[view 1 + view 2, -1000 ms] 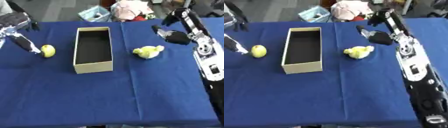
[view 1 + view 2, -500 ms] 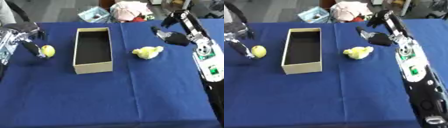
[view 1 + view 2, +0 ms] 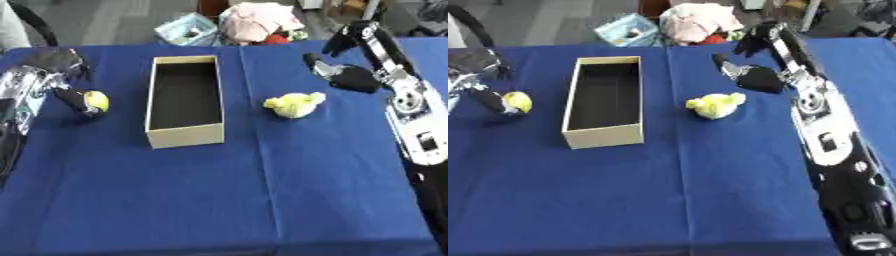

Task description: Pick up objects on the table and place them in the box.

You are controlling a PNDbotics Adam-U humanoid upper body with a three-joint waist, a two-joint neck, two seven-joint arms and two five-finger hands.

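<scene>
1. A blue tablecloth (image 3: 219,200) is covering the whole table; faint fold lines are running across it.
2. One cardboard box (image 3: 184,101) is sitting open at centre-left, long and narrow, tan outside and dark inside. It is lying lengthwise away from the robot, and nothing is showing inside it.
3. The right arm is reaching in along the right edge, silver and black. The right hand (image 3: 347,77) is hovering above the cloth, up and to the right of the plush toy and apart from it, holding nothing. Its fingers are about half spread.
4. The left hand (image 3: 72,98) is coming in at the left edge, beside the box and apart from it. Its dark fingers are lying against the left side of the round fruit; whether they are closing round it cannot be told.
5. One yellow plush toy (image 3: 295,105) is lying on the cloth just right of the box, not touching it, soft and lumpy in outline.
6. One yellow-green round fruit (image 3: 96,100) is sitting on the cloth well left of the box, at the left hand.
7. Beyond the far table edge, a pale blue basket (image 3: 188,30) and a pink-and-white bundle (image 3: 261,20) are lying on the floor, clear of the work area.
</scene>
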